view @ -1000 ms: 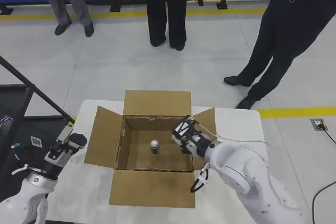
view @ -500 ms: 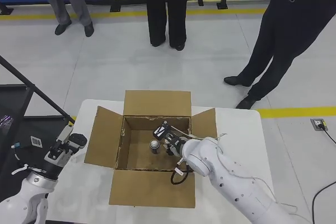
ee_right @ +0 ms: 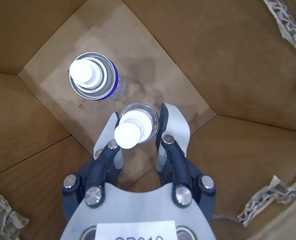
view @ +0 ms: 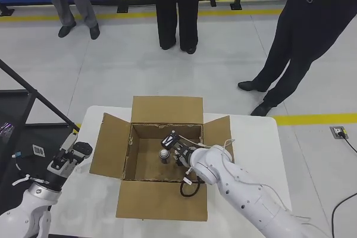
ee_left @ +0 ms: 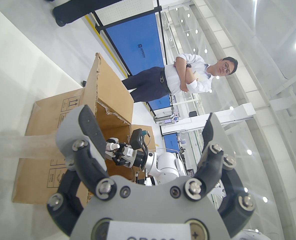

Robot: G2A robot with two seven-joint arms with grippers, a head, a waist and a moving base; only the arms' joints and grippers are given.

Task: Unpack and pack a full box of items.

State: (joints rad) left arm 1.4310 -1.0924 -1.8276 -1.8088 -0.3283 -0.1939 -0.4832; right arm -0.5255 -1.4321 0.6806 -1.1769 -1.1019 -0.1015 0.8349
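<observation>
- My right pincer [ee_right: 140, 113] is opening around a small clear bottle [ee_right: 134, 128] with a white cap. It is upright inside the cardboard box [ee_right: 213, 51], just beside the spray can [ee_right: 92, 81] that stands on the box floor. I cannot tell whether the bottle's base touches the floor.
- The biggest risk, I think, is the can. It is tall and narrow, and one of my fingers is close to it. A sideways drift, or jaws opening towards it, could knock it over.
- The bottle is smooth and round, between two flat pads. With a light grip it may twist or slide down. If I let go above the floor, it may land tilted and roll into the can.
- My wrist sits deep between the box walls. Pulling out at a slant could catch a torn flap edge and drag the box across the desk [view: 250, 128].
- My left pincer [ee_left: 148, 116] is spread wide and holds nothing, over the desk off the box's left side. It is well apart from the items, so I expect trouble only if it swings into the flap.
</observation>
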